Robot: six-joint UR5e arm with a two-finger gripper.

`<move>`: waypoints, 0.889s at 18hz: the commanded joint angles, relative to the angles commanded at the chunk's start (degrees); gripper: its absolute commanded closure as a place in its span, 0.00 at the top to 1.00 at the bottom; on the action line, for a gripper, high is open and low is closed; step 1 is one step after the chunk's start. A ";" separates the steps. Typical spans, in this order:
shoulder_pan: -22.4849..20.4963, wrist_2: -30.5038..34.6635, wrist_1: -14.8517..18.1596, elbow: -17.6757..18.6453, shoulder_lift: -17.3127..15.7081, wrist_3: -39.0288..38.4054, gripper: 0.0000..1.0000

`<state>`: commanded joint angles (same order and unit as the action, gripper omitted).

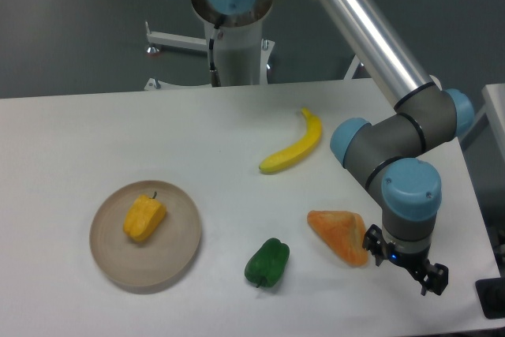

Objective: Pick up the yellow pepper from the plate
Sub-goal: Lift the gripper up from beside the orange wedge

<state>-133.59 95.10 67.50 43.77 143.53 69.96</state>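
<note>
Indoors, white table [95, 128], grey wall behind, yellow pepper [144, 218] on plate [177, 254].

no readable text, no labels, brands, nos. or signs on any obj or surface

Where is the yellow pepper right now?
The yellow pepper lies on the plate at the table's front left in the camera view, left of the green pepper and far from the gripper at front right.
</note>
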 joint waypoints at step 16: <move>2.20 -0.44 8.07 7.28 -9.65 -0.79 1.00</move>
<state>-131.40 94.66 75.57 51.05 133.88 69.17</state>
